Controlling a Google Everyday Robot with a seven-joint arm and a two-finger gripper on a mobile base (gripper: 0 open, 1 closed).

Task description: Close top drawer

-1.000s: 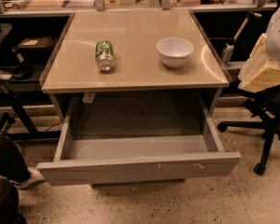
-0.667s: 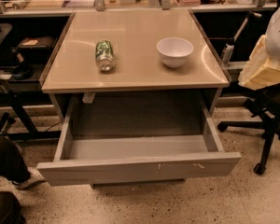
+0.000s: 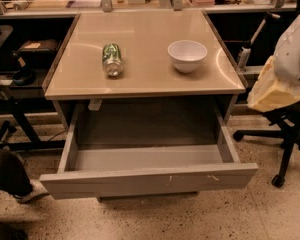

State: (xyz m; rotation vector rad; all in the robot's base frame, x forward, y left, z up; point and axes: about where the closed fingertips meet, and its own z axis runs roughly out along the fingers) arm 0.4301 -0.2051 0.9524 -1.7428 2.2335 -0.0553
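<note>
One drawer is out: the top drawer [image 3: 150, 180] sits pulled far forward from under the worktop [image 3: 145, 81]. Its flat grey front is low in my view, with small white scuffs right of centre. I see both side walls and the grey bottom panel. On the worktop a green can [image 3: 112, 59] lies on its side left of centre. A white bowl [image 3: 187, 55] stands upright to its right, well apart from the can. The gripper [image 3: 272, 91] shows at the right edge as a pale beige shape under the white arm shell. It is beside the worktop's front right corner, above and right of the drawer front, touching neither. I can't tell if it's open or closed. A black chair base [image 3: 286, 139] stands on the speckled floor below it.
</note>
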